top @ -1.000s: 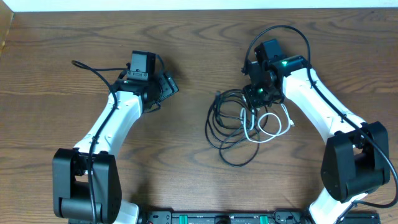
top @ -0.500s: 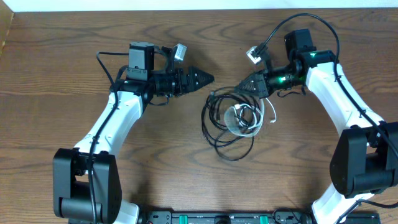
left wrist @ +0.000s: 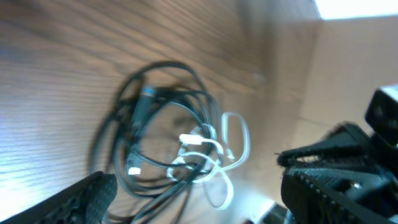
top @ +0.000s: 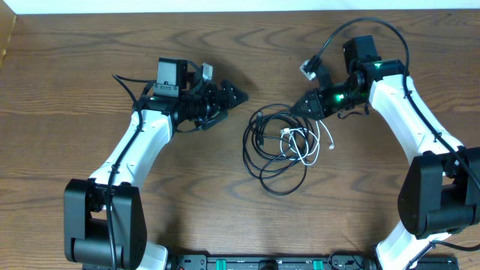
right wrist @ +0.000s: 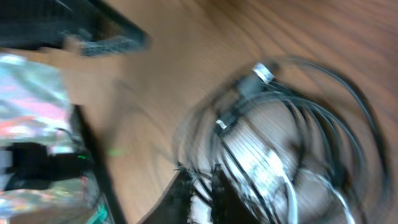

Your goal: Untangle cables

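From overhead, the black cables (top: 261,135) lie in loose overlapping loops at the middle of the table (top: 187,195), with the white cable (top: 300,150) tangled into their right side. The left gripper (top: 229,101) sits just off the pile's upper left edge. The right gripper (top: 298,106) points at the pile's upper right edge, but hangs clear above it. In the left wrist view, the fingers (left wrist: 87,199) are spread wide and empty, with the pile beyond them. The right wrist view is blurred. Its fingers (right wrist: 186,193) hang above the loops, and they pinch nothing.
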{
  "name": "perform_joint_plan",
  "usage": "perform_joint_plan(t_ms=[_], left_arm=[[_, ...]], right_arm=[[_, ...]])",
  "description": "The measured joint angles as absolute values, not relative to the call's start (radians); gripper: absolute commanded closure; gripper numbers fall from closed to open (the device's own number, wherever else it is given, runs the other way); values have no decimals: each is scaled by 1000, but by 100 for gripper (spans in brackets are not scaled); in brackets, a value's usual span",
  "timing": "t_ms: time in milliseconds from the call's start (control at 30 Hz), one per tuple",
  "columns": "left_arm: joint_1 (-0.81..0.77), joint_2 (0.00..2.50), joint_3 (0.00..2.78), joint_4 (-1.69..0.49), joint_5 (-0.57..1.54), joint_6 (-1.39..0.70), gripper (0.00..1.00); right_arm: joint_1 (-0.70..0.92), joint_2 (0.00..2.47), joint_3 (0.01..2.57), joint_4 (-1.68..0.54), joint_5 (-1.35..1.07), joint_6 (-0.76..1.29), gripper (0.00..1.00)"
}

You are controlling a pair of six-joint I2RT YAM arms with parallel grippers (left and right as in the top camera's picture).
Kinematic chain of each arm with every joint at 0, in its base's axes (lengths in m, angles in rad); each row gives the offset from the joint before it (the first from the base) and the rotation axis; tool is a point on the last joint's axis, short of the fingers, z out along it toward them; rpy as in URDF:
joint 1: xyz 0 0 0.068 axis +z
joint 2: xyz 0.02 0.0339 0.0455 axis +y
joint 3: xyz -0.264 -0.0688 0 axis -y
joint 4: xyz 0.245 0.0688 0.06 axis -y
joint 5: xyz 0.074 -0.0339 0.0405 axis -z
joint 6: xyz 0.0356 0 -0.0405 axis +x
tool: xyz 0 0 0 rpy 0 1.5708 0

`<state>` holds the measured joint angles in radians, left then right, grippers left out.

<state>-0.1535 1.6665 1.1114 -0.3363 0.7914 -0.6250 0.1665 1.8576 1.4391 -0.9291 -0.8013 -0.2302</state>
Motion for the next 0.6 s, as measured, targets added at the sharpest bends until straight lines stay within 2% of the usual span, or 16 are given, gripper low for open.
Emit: perform_joint_plan(t_ms=[33, 200, 267, 433, 600], left_arm=[[-154, 1666, 1111, -345, 767, -625, 10], [-154, 1666, 1111, -357, 685, -626, 10], [-154, 1666, 1111, -357, 663, -628, 10], [-154, 1666, 1111, -358, 606, -628, 10], [-154, 1666, 1111, -359, 576, -628, 10]], right_arm=[[168, 1858, 1435, -941, -750, -213, 72], [213, 1858, 1354, -898, -568, -172, 69], [250, 1858, 1310, -833, -487, -162, 65], [340, 1858, 1247, -704, -358, -170, 64], [419, 1858, 1247, -693, -231, -220, 65]])
